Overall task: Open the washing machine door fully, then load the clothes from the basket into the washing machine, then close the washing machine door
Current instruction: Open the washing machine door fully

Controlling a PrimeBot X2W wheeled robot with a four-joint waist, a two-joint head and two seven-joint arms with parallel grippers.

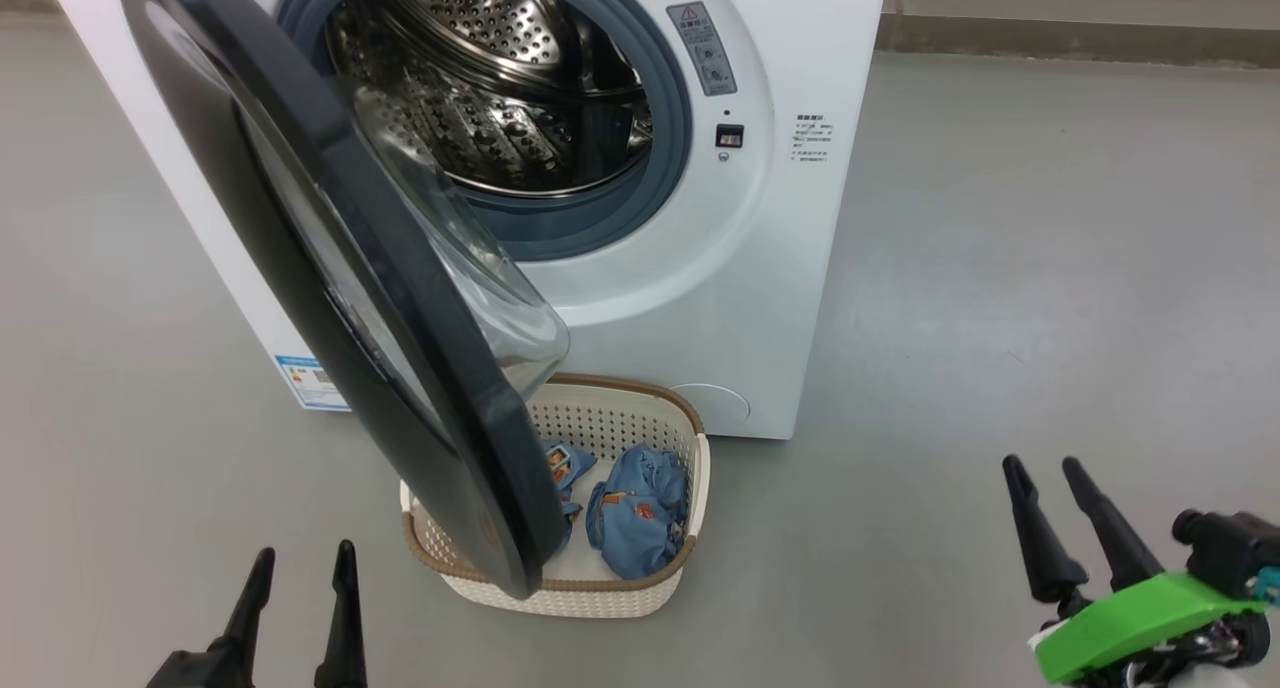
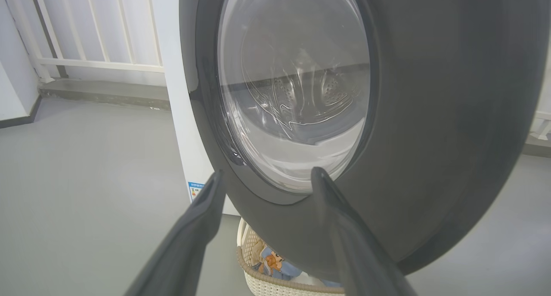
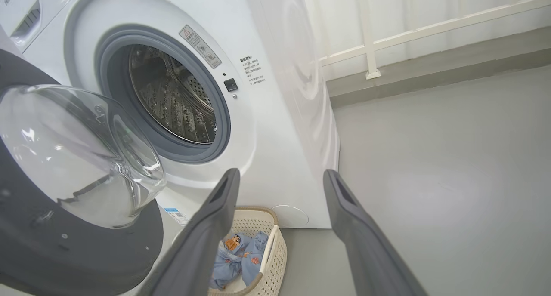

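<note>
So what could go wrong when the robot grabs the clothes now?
The washing machine door hangs only part-open over the left side of the basket, so the left tool might bump it reaching in. One of the clothes sits partly hidden behind the door's edge and could get missed.

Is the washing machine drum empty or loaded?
Empty as far as visible: bare steel drum; the clothes lie in the basket.
</note>
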